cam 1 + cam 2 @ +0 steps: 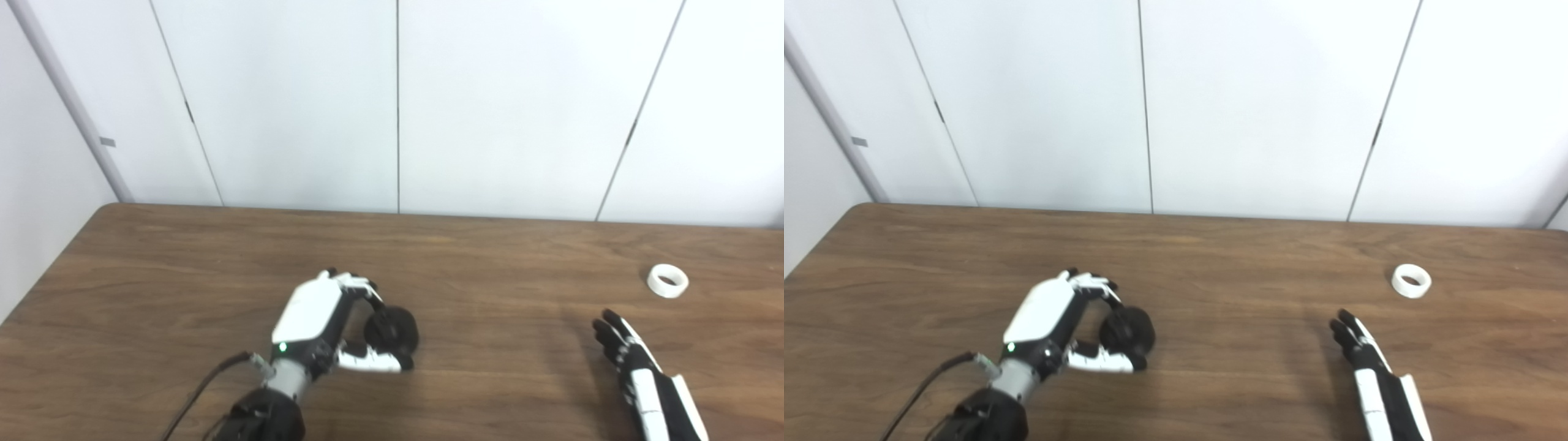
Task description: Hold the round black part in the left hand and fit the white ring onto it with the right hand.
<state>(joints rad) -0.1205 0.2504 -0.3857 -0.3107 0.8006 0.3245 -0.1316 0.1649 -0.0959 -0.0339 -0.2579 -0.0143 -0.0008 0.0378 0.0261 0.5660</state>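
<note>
The round black part (393, 331) sits on the wooden table (184, 257) at centre left, and it also shows in the right eye view (1128, 331). My left hand (327, 321) is curled around it, fingers over its top and thumb under its near side. The white ring (667, 280) lies flat on the table at the far right, also in the right eye view (1411, 280). My right hand (637, 373) lies open with its fingers straight, empty, a short way in front of the ring and to its left.
A white panelled wall (398, 104) stands right behind the table's far edge. The table's left edge runs diagonally at the lower left. A black cable (196, 392) trails from my left wrist.
</note>
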